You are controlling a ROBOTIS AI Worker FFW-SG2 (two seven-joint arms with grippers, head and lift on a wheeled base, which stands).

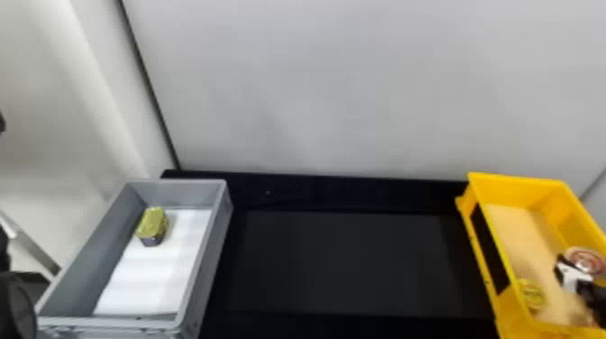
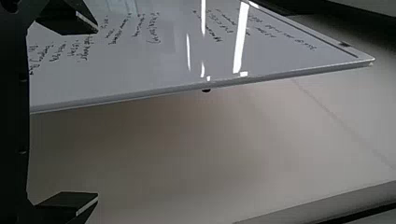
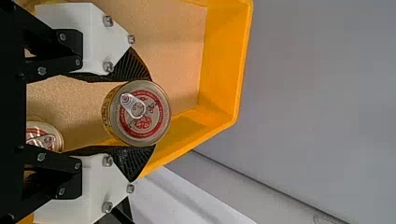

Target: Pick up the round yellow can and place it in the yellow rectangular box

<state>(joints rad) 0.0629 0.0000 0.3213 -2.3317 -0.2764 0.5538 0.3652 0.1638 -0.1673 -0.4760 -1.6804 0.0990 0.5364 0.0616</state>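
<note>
Pale wall (image 1: 315, 90) across the upper frame in the head view, black work surface (image 1: 338, 266) lower centre. Left arm (image 1: 16, 306) sits at the lower left edge; left gripper (image 2: 97, 114) has its fingers spread wide, nothing between them. Grey bin (image 1: 209, 266) lower left, with a yellow-green tin (image 1: 152, 225) on its white liner (image 1: 149, 279).

Yellow box (image 1: 514, 191) lower right. Inside, near its left wall: yellow-lidded can (image 1: 532, 294). Farther right, near the frame edge: round yellow can (image 1: 585, 260) between the fingers of the right gripper (image 3: 153, 113), closed to the can's width, a pad on either side. Looks like a firm grip, and I read this as the release stage. Can't tell if the base touches the box floor.

Risks: the can is close to the right wall, so a small offset while lowering could clip it and tip the can. Letting go high could make it drop and roll. Fingers spreading for release could bump the wall or a neighbour.

Right wrist view gives the pull tab (image 3: 133, 106), pad contact and a second red-ringed can (image 3: 44, 136); head view gives box-to-bin layout; left wrist view gives a written-on whiteboard (image 2: 163, 60).
</note>
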